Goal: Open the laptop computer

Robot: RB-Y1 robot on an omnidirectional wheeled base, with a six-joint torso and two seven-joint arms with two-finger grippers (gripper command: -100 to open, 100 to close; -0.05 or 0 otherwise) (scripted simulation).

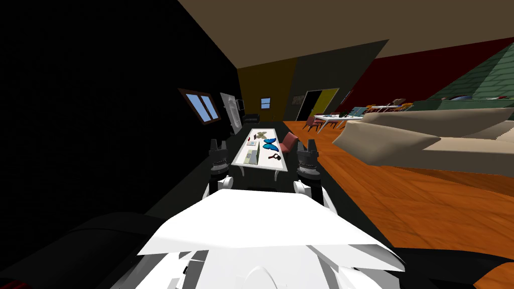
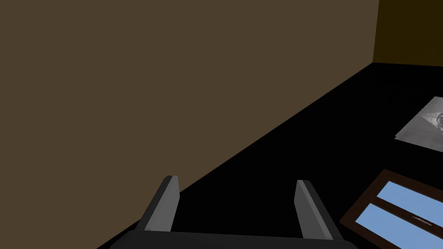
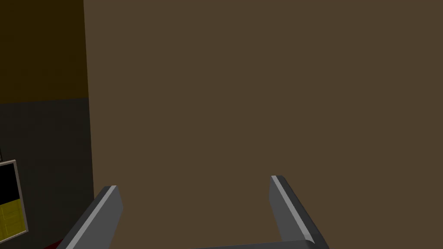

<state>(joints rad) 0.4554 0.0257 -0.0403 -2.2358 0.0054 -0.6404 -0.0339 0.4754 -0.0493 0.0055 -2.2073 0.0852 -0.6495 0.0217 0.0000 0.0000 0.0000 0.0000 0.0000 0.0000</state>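
The left end effector and right end effector are raised, fingers apart, short of the white tabletop's near edge. What looks like the laptop, a pale slab, sits near its near left corner. Bare orange floor lies beyond the right edge.

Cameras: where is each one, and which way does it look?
Head view: on the head, looking down and forward at a white table; left end effector and right end effector show.
Left wrist view: on the left hand, facing the brown ceiling and a window; open fingers show.
Right wrist view: on the right hand, facing that ceiling; open fingers show.
Head and left wrist views share the window.
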